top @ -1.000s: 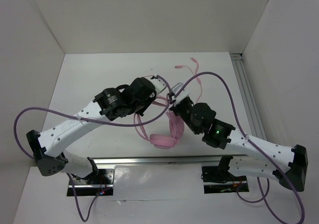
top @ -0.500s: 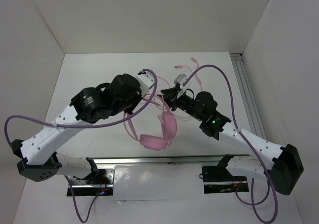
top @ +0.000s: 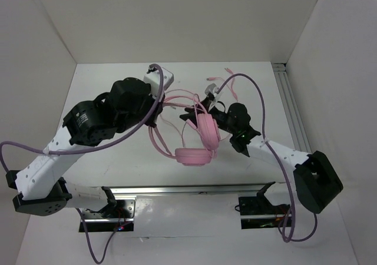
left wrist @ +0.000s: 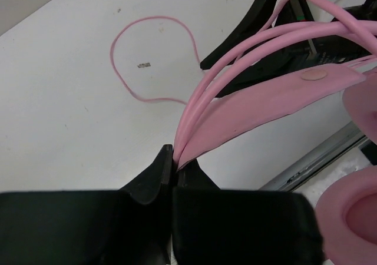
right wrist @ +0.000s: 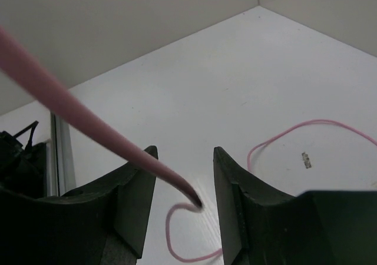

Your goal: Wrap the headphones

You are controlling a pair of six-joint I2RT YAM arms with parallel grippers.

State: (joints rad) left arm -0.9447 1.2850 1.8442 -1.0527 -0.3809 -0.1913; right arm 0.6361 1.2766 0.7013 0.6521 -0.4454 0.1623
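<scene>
Headphones [top: 194, 156] — pink, round padded cups, thin headband.

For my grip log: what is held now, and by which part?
The left gripper is shut on the pink over-ear headphones, pinching their thin headband. The right gripper is open; the cord only runs through it.

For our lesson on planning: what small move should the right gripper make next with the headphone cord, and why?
Probably close the right gripper on the cord. The cord runs loose between the open jaws, while the left gripper is shut on the headband, so a grip would let it pull a turn.
</scene>
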